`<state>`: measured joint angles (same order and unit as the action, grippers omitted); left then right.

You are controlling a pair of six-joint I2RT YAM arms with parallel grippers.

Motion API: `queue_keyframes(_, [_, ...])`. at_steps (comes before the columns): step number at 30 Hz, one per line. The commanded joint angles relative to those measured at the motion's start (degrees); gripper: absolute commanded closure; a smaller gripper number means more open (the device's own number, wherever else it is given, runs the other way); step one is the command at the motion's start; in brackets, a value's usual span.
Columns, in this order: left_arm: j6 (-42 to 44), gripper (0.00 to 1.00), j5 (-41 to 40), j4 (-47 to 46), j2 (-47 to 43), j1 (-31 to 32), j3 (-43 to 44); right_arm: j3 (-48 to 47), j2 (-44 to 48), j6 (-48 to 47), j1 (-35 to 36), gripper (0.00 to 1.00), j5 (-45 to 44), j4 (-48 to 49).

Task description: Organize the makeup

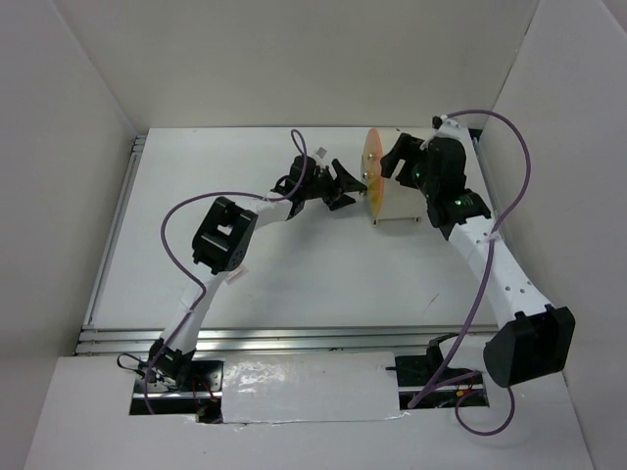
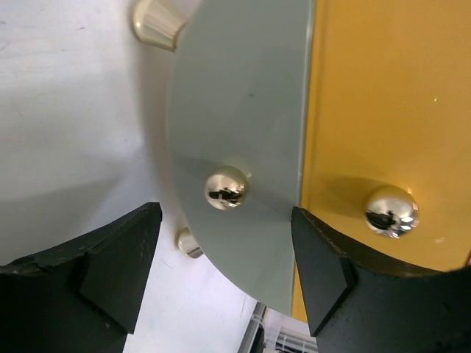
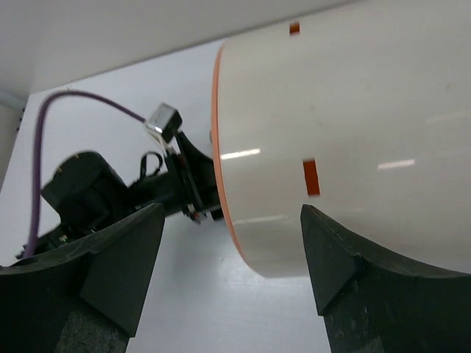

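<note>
No makeup palettes, packets or sticks show in any view. A cream cylindrical container with an orange front stands at the back of the table. My left gripper is open right in front of that face. In the left wrist view a grey half panel and an orange half panel each carry a shiny round knob; the grey panel's knob lies between my open jaws. My right gripper is open at the container's cream side, its right finger close to the wall.
White walls enclose the table on three sides. A metal rail runs along the left edge and another along the near edge. The left arm's purple cable loops over the left half of the table.
</note>
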<state>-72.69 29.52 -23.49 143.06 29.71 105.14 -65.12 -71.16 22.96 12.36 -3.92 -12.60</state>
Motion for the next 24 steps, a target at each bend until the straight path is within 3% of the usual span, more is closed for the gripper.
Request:
queue_keyframes(1, [-2.1,0.16,-0.3,-7.0,2.0,0.0,-0.6,-5.7,-3.1,-4.1,-0.8,0.17,-1.3,3.7])
queue_keyframes(7, [-2.7,0.17,-0.4,-10.1,3.3,0.0,-0.4,-7.8,-6.3,-6.9,-1.3,0.17,3.5,3.7])
queue_keyframes(24, [-2.9,0.14,0.0,-10.9,5.4,-0.3,2.8,-8.9,-10.3,-9.4,-1.5,0.16,2.6,1.1])
